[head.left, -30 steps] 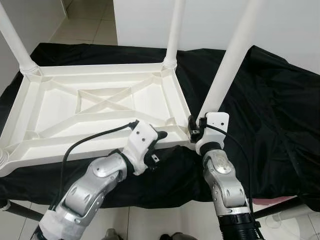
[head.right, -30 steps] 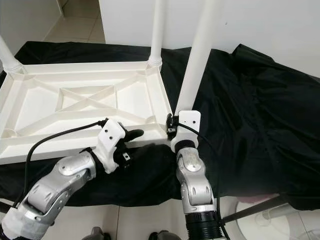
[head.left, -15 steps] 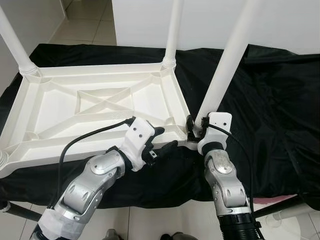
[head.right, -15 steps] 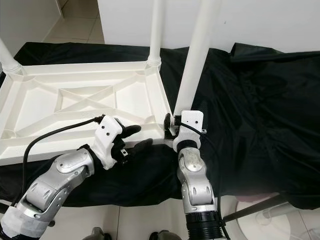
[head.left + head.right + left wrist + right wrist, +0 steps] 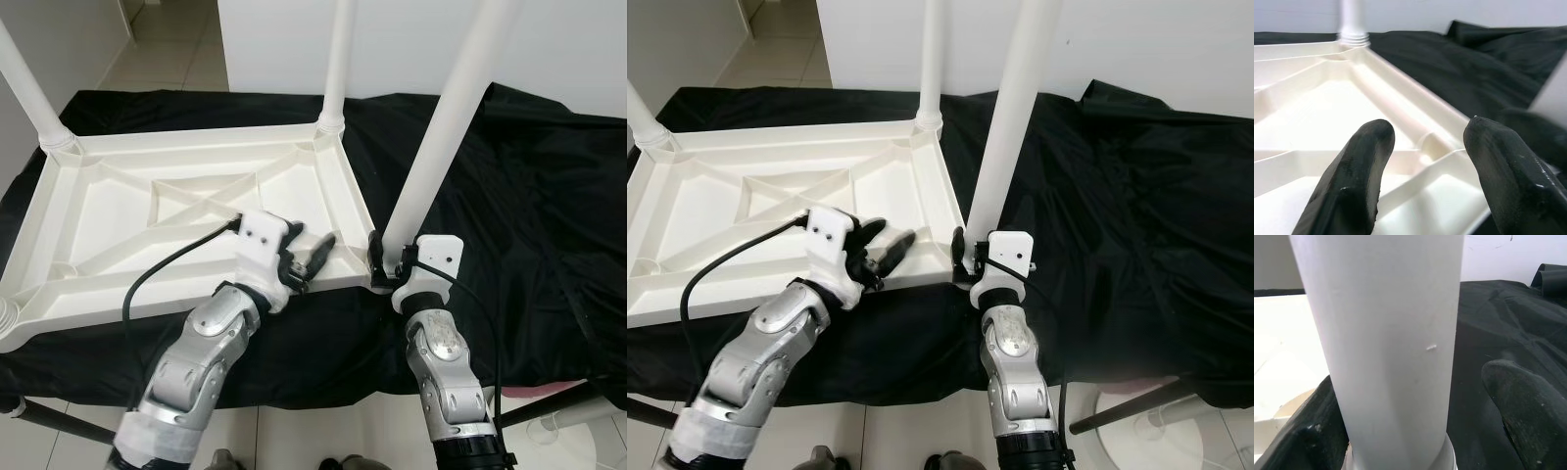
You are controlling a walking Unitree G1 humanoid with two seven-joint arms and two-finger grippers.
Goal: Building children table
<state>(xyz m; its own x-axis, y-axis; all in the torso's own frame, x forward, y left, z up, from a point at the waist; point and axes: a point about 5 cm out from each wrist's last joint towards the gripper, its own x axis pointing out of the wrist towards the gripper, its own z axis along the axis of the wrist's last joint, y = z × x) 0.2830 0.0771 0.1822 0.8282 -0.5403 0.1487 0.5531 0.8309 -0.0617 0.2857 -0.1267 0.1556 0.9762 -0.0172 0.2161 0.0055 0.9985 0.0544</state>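
The right claw (image 5: 384, 262) is sitting low at centre right of the frame, its two black fingers (image 5: 1520, 411) spread on either side of the foot of a white leg (image 5: 443, 127); from the wrist view they look to be flanking the leg rather than squeezing it, though whether the pads are touching is hard to tell. The leg is rising steeply toward the upper right, leaning a little, with its threaded end meeting the near right corner socket of the upturned white table (image 5: 118, 220). The left claw (image 5: 312, 257) is hovering just left of centre over the table's near right rim, fingers (image 5: 1356, 176) spread and gripping nothing, aimed along the ribbed underside. Two other legs are already standing in their corners, one at upper left (image 5: 29, 88) and one at upper centre (image 5: 338, 59). The table is lying upside down on a black cloth (image 5: 529, 196) that is covering the surface beneath. The step in hand seems to be seating this leg. To do it well, the right claw should be closing firmly low on the leg, bringing it square to the socket before turning, while the left claw is pressing the rim down so the light table is not twisting or sliding on the cloth.
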